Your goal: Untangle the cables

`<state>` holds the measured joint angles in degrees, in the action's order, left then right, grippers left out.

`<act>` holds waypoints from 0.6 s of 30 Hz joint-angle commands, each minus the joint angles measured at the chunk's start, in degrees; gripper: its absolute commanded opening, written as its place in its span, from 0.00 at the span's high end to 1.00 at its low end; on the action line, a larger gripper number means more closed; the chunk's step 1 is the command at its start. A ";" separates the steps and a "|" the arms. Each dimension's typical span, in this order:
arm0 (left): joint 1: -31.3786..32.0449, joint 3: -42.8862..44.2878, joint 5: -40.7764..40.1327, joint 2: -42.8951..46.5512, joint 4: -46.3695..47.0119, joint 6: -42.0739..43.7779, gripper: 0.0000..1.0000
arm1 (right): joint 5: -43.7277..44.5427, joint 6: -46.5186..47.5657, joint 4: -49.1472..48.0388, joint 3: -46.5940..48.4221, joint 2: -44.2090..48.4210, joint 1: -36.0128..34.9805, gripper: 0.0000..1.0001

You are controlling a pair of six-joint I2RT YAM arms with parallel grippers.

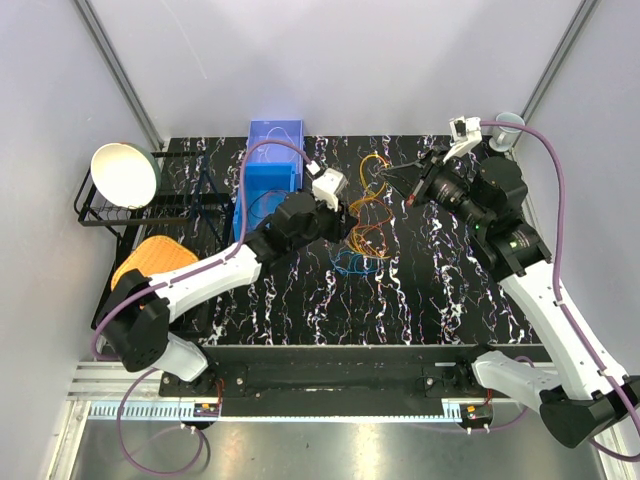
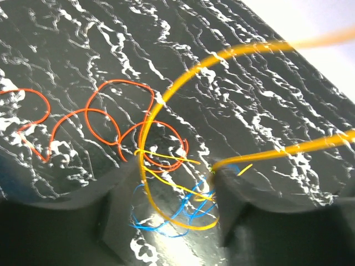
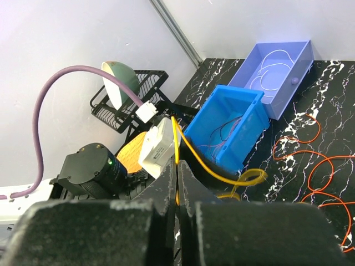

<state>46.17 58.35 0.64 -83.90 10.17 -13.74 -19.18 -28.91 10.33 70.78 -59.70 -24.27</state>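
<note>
Cables point(image 1: 366, 212) lie in a loose tangle at the middle of your black marbled table point(image 1: 300, 320), between the two wrists, with the blue bin point(image 1: 265, 185) close on their left. Your left gripper point(image 2: 175, 213) is down over the near-left side of the heap. Its jaws stand apart, one dark finger on each side of a knot of thin yellow strands and blue wire point(image 2: 161, 227), and nothing looks pinched between them (the yellow cable point(image 2: 166, 94) only loops through the gap). From there that yellow cable arcs up and off to the upper right of the wrist view, going out of focus. The red wire point(image 2: 125, 82) lies in open loops flat on the table, left of the fingers and clear of them.

Your right gripper point(image 3: 177, 180) sits at the far-right edge of the tangle with its jaws clenched tight on the yellow cable, which rises from between the fingertips and bends away into a loop in front of the blue bin. That bin holds a few thin wires. Behind it, the lavender tray point(image 3: 288, 97) holds pale ones. At the table's left edge you have a black dish rack point(image 1: 110, 205) with a white bowl point(image 1: 125, 175) leaning in it.
</note>
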 commanded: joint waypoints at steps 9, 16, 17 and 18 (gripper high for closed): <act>1.90 3.08 -4.59 0.84 0.56 -1.65 1.00 | 2.38 -0.28 -1.90 -1.96 0.20 -0.16 0.79; 1.82 12.66 -15.48 -0.47 -12.69 1.60 1.00 | 23.12 -1.32 11.37 -5.90 -0.59 -0.25 0.32; 1.90 14.84 -17.67 -0.65 -13.68 1.96 1.00 | 23.83 -3.42 12.16 -7.14 -0.50 -0.16 0.31; 1.90 15.91 -18.48 -0.91 -14.56 2.22 1.00 | 22.62 -4.48 12.43 -8.54 -0.42 -0.16 0.30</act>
<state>48.01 67.22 -8.99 -84.38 -0.38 -13.78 -5.41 -29.93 15.90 66.39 -59.86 -24.34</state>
